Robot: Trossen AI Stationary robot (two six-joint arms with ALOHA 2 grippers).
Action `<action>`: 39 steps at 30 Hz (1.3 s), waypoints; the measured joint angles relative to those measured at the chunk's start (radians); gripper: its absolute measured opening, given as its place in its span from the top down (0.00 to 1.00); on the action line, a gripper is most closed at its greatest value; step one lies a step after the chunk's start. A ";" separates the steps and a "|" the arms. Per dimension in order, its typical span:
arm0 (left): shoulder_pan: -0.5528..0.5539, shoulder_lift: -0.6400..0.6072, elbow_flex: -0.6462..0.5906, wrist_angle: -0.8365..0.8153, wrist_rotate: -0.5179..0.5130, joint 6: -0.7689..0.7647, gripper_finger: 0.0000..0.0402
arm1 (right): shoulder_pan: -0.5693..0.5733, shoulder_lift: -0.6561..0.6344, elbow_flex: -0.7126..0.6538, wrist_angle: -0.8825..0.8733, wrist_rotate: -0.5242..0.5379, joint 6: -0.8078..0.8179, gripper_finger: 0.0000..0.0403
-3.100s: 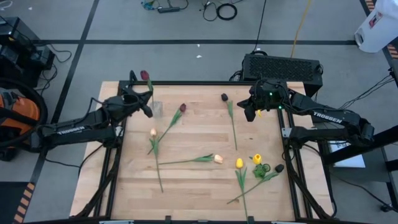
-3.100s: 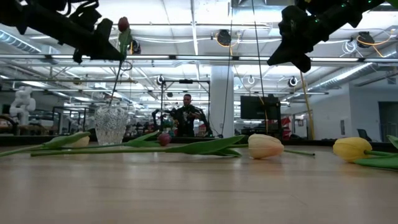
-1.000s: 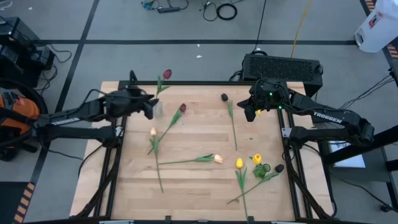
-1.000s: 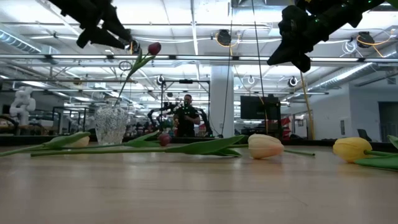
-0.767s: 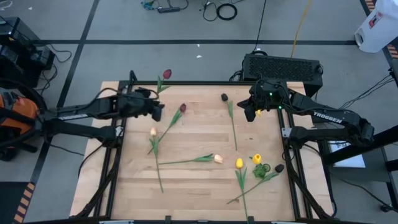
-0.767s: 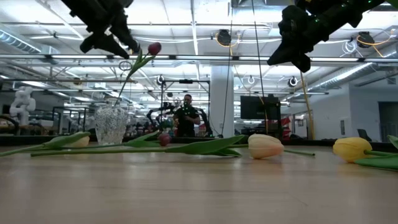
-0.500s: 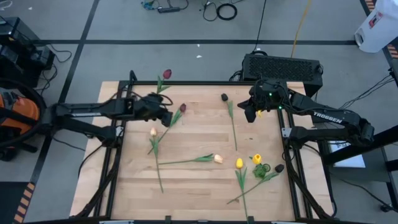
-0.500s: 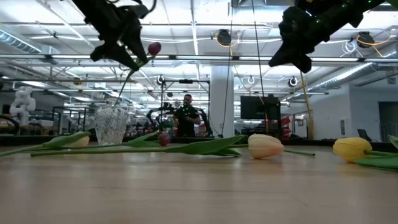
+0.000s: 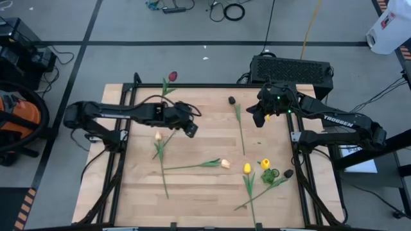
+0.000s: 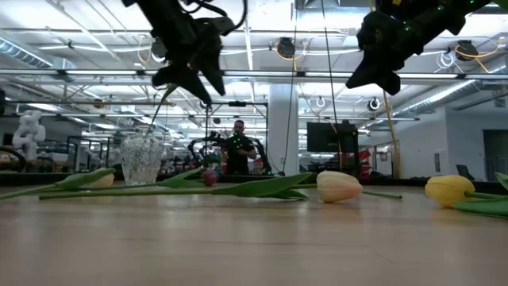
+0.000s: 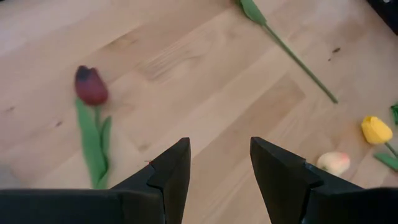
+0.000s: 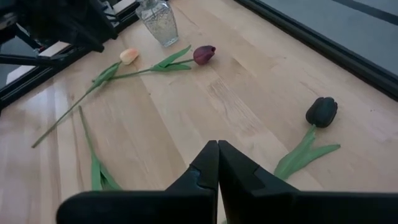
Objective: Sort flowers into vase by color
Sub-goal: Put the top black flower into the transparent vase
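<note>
One red tulip in vase; seven tulips beside it on worktop. My left tool open, empty; right tool closed, empty.

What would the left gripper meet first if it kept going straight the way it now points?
Probably bare table. The left gripper, fingers open, aims between the dark red tulip and the cream tulip; depth is unclear.

Vase top behind left arm
</note>
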 joint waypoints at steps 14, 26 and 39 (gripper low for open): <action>-0.006 0.089 0.097 -0.032 0.006 -0.041 0.56 | 0.000 0.000 0.000 -0.038 0.003 0.031 1.00; -0.072 -0.013 0.079 -0.085 -0.138 0.060 0.56 | 0.015 0.168 0.001 0.032 0.067 0.067 1.00; -0.072 -0.172 -0.154 0.076 -0.162 -0.032 0.56 | 0.003 0.385 0.200 -0.126 0.134 0.084 1.00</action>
